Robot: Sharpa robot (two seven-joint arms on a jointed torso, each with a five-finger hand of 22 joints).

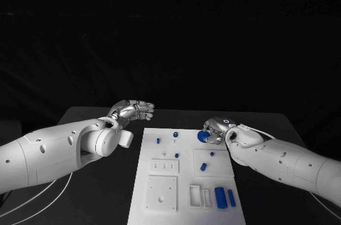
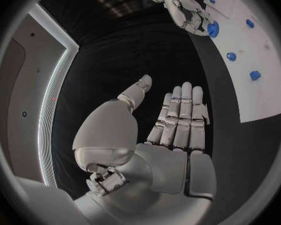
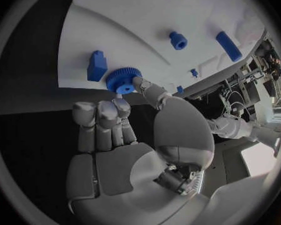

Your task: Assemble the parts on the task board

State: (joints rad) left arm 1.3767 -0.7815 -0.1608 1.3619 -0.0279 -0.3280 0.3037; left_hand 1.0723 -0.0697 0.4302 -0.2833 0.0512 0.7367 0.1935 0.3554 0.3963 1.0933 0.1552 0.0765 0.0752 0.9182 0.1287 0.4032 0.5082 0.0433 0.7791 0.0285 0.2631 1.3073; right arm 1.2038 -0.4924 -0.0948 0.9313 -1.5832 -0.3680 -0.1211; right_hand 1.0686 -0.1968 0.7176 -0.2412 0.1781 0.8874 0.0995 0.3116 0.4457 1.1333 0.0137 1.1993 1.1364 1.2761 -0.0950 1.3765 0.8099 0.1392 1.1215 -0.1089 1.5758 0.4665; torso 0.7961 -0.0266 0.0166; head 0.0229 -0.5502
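Note:
The white task board [image 1: 157,137] lies in the middle of the black table. At its far right corner my right hand [image 1: 217,128] pinches a blue gear [image 1: 204,135]; in the right wrist view the thumb [image 3: 147,90] presses on the gear [image 3: 120,79] rim and the fingertips [image 3: 108,106] sit close against it, right at the board [image 3: 147,15] edge. A blue block [image 3: 97,65] stands beside the gear. My left hand [image 1: 132,110] hovers off the board's far left corner; its fingers [image 2: 181,115] are straight, the thumb is apart, and it holds nothing.
Small blue parts dot the board: a peg [image 1: 175,134] at the far end, short pieces [image 1: 203,167] in the middle, two long blocks [image 1: 224,197] near the front right. White raised plates [image 1: 162,193] occupy the front left. Black table surrounds the board.

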